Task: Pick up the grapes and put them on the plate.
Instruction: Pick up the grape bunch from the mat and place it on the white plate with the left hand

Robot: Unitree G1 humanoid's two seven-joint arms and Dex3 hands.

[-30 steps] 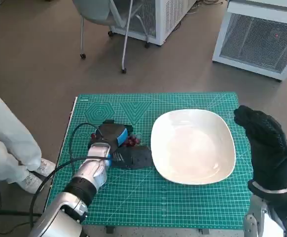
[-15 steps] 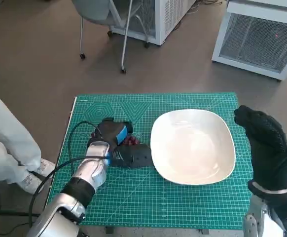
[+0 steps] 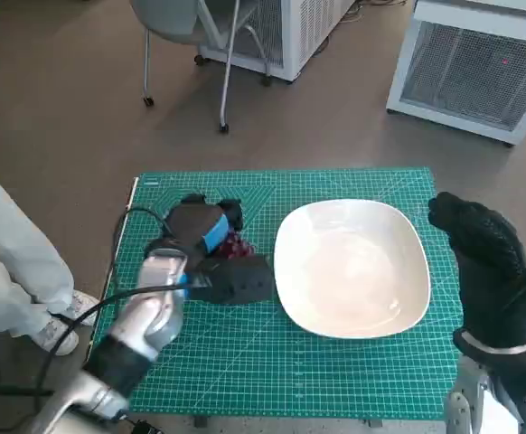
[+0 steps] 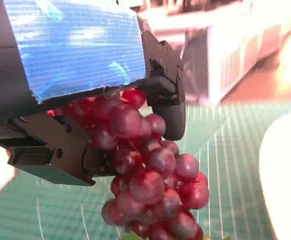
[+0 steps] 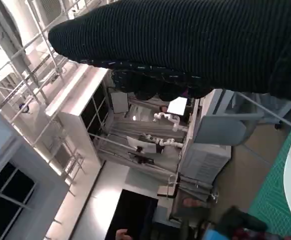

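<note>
Grapes: the bunch of dark red grapes (image 4: 150, 185) is in the grasp of the black left hand with blue tape over its back (image 3: 211, 255), just beside the near-left edge of the white rounded-square plate (image 3: 352, 268). In the left wrist view you can see the upper berries clamped between the black fingers (image 4: 168, 102) and the palm, while the lower berries hang free below with green mat showing beyond them. Whether the bunch has fully cleared the green gridded cutting mat (image 3: 335, 380) I cannot tell from the head view.

Right hand in the black knitted glove (image 3: 484, 271): it stands at the far-right side of the plate, upright, holding nothing. Whether its fingers are spread or curled I cannot tell.

Handling assessment: expect a light, soft, loosely jointed load. The skins are smooth and likely slippery, and the berries may bruise or split if you squeeze hard. Individual berries can pull off the stem, and the hanging part will probably swing on a quick move. The hold is best taken high on the cluster, near the stem, though it now appears to be at the other end. You should carry it across to the plate slowly and set it low over the centre before letting go.
</note>
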